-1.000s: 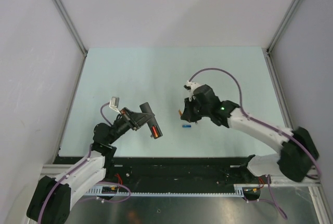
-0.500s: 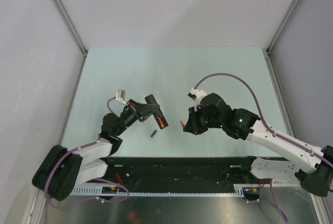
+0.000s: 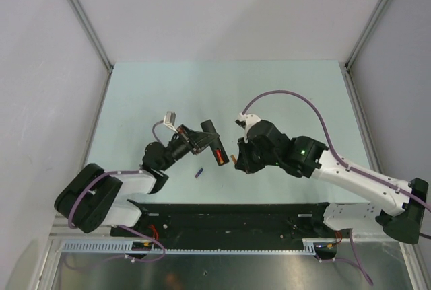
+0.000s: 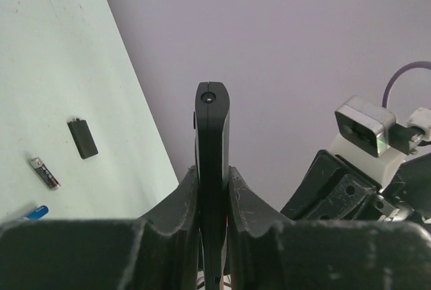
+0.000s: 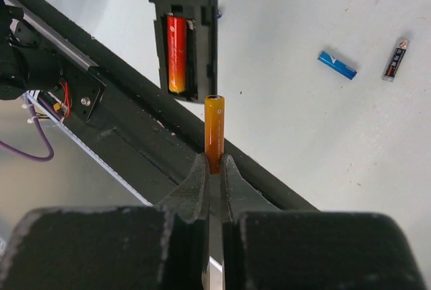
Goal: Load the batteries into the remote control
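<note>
My left gripper [image 3: 196, 144] [image 4: 213, 177] is shut on the remote control [image 3: 213, 143] [image 4: 212, 135], a slim black bar held edge-on above the table. Its open recess [image 5: 180, 48] faces the right wrist camera, and one orange-red battery [image 5: 176, 51] lies in the left slot. My right gripper [image 3: 238, 159] [image 5: 214, 166] is shut on the base of a second orange battery [image 5: 214, 128] [image 3: 233, 160]. That battery points at the remote's lower end, a short gap away and slightly right of the empty slot.
A small blue cylinder [image 3: 199, 173] lies on the pale table under the remote. Another blue cylinder [image 5: 337, 64] and a grey-black cell [image 5: 395, 59] [image 4: 44, 172] lie farther off, with a dark grey flat piece [image 4: 83, 138]. A black rail [image 3: 229, 212] borders the near edge.
The left arm has swung the remote to the right and a little farther from the rail. The right gripper has carried its battery up and nearer, and the gap between them has narrowed.
</note>
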`<state>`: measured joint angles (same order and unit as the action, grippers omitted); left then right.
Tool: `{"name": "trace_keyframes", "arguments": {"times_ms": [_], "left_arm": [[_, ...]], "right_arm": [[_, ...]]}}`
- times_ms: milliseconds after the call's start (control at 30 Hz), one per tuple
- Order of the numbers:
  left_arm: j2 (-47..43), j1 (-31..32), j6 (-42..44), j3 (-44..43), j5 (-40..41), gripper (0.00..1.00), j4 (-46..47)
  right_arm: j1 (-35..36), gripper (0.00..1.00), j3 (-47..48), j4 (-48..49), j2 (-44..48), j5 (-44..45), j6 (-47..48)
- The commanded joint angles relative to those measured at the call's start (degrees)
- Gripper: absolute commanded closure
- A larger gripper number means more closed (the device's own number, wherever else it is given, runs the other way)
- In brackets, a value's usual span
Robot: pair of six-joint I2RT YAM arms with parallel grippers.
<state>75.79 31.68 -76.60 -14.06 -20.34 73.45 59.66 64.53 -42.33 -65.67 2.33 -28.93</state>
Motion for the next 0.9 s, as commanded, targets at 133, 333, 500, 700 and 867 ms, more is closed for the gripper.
{"name": "trace_keyframes", "arguments": {"times_ms": [133, 333, 500, 700, 867], "left_arm": [[2.78, 3.12, -1.10, -2.28, 1.79, 1.00, 4.33], [4.01, 4.18, -1.36, -2.37, 2.85, 1.00, 4.33], [4.98, 4.97, -1.71, -2.19, 4.08, 1.00, 4.33], [6.56, 5.41, -3.29, -1.76, 5.31, 1.00, 4.77], [8.40, 5.76, -4.52, -1.40, 5.57, 1.00, 6.70]], "right_arm": [[0.37, 1.00, 5.08, -1.88, -4.55, -0.04, -1.13], [0.37, 1.00, 6.66, -3.20, -7.45, -1.80, -3.15], [-0.59, 1.00, 7.89, -4.60, -9.39, -5.57, -4.90], [-2.70, 1.00, 8.68, -6.98, -11.23, -7.77, -5.52], [-3.76, 1.00, 9.20, -8.65, -11.76, -8.48, -5.09]]}}
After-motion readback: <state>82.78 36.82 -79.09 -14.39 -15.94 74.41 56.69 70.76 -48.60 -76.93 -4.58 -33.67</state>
